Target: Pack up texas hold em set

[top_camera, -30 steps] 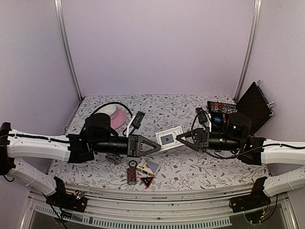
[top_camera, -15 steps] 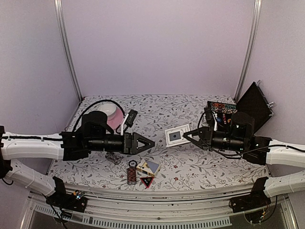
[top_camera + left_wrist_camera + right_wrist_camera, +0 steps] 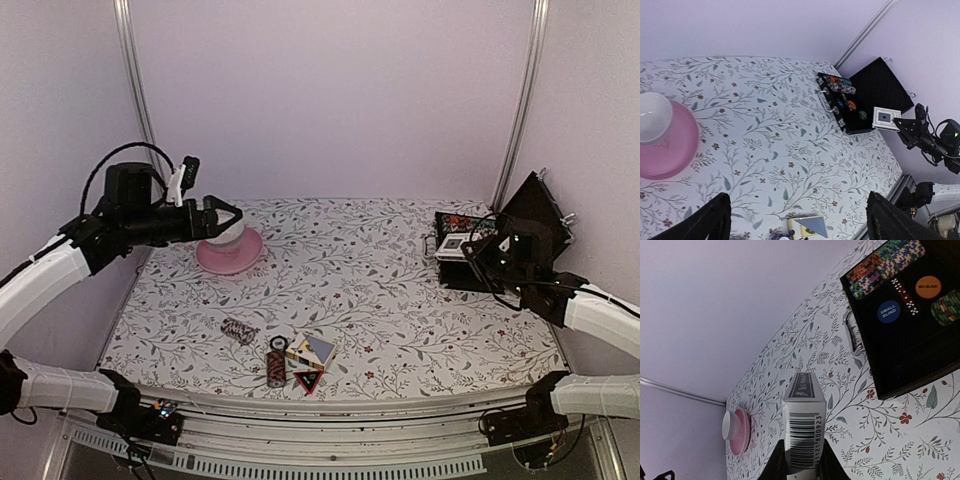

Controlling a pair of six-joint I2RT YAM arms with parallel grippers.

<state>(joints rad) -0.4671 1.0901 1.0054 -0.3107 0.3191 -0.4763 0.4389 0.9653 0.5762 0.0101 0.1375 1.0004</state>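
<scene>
The right gripper [image 3: 468, 252] is clamped on a boxed card deck [image 3: 452, 243], and the move ahead, as I judge it, turns on how that deck lies against the open black case [image 3: 462, 280]. In the top view the deck hangs at the case's 9 o'clock rim, apart from the tray below; whether it is over the tray or just outside cannot be told. In the right wrist view the deck's long axis runs from 12 to 6 o'clock and the case lies at 1 o'clock from it, with chip rolls along its far end and bare black floor toward the near end. So the deck probably has to go toward 1 o'clock and down into that bare part. The left gripper [image 3: 228, 213] stands wide open and empty, high at the table's 10 o'clock, over the pink saucer [image 3: 228, 257]. The other pieces, a chip roll [image 3: 238, 330], a second roll [image 3: 277, 368], another card deck [image 3: 310, 349] and the triangle marker [image 3: 307, 380], lie at 6 o'clock, nearer the left arm.
</scene>
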